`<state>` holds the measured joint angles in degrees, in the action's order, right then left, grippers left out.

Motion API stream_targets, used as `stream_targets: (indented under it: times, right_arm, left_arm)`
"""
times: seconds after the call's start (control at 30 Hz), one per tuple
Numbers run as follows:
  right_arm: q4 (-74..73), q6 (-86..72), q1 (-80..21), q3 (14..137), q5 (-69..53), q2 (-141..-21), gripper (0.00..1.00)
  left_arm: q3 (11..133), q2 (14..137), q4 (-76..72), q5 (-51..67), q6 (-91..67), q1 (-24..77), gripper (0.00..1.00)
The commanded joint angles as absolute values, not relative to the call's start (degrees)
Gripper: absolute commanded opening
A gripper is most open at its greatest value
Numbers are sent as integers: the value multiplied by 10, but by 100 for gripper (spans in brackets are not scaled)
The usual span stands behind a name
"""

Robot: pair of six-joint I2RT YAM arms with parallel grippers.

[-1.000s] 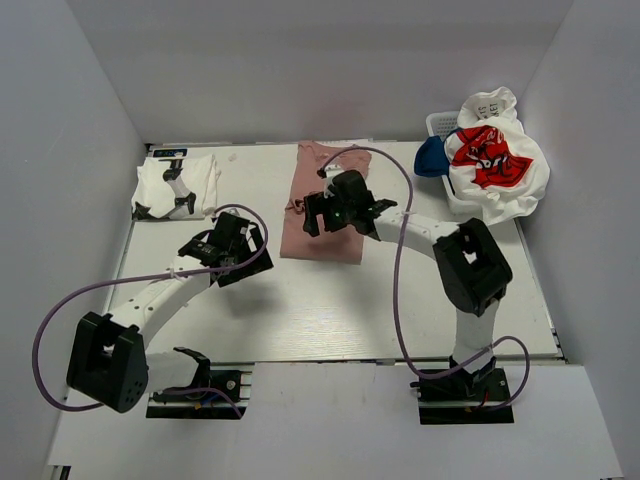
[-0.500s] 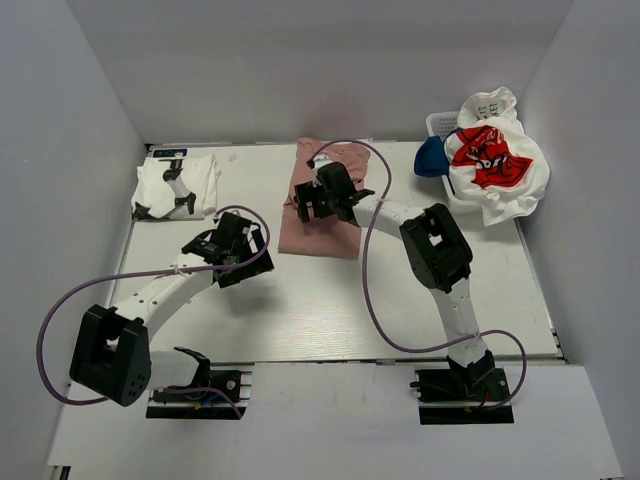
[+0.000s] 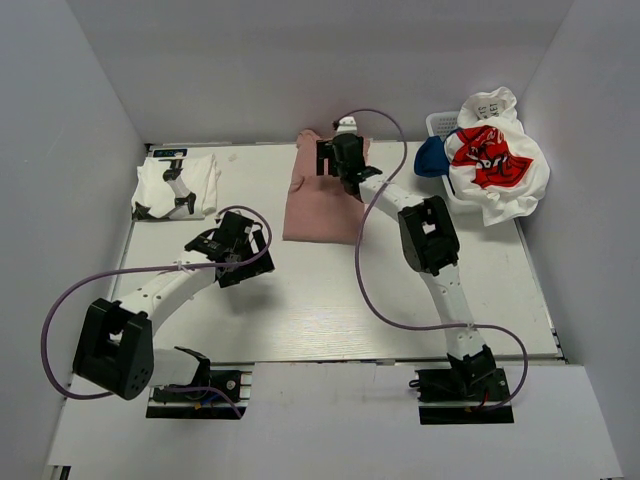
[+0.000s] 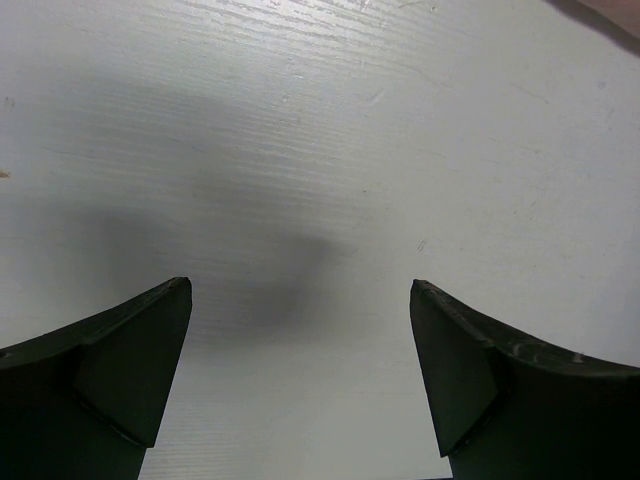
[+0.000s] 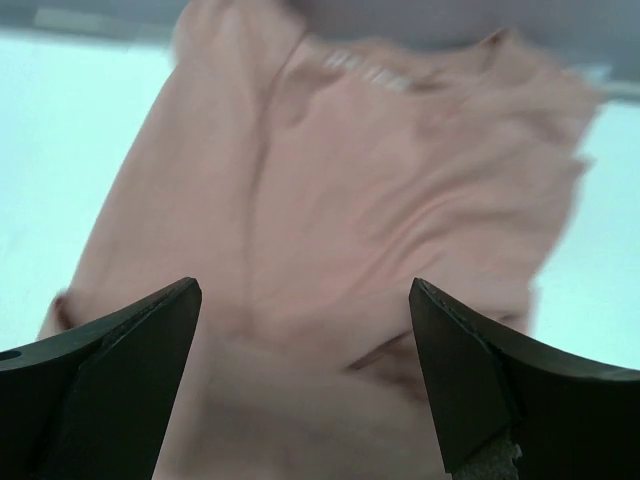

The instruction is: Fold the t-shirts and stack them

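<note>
Pink t-shirt [image 3: 315,205] | folded narrow, wrinkled | pale print near collar, perhaps lettering

A dusty-pink tee [image 3: 318,200] lies flat, folded into a long strip, at far centre. A folded white tee [image 3: 175,185] sits far left. A crumpled red-graphic tee [image 3: 495,160] and a navy tee [image 3: 432,157] are heaped far right.

White table [image 3: 330,300], plain grey walls [image 3: 300,60]

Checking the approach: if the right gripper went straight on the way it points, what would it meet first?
The pink t-shirt: its cloth fills the wrist view ahead of the open right gripper. How far off it lies is unclear.
</note>
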<state>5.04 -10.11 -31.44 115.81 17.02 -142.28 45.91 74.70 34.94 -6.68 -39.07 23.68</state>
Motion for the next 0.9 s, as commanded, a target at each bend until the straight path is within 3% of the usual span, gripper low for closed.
stream_targets:
  times: [0.0,0.13,0.23,0.47,0.6,0.87]
  right_arm:
    - [134,-113,-296,1192,190,-1423,90]
    - [97,-120,-295,1156,156,-1358,90]
    - [75,-141,-300,1063,141,-1254,90]
    - [101,-265,-297,698,64,-1027,90]
    - [42,-296,-296,639,8,-978,90]
    - [-31,-312,-292,611,34,-1003,90]
  left_arm:
    - [481,744,350,-69,-381,233,100]
    - [494,757,328,-62,-369,233,100]
    - [526,793,307,-49,-350,233,100]
    - [639,935,261,-25,-295,233,100]
    - [733,1031,268,-18,-268,233,100]
    - [775,1113,279,3,-268,233,65]
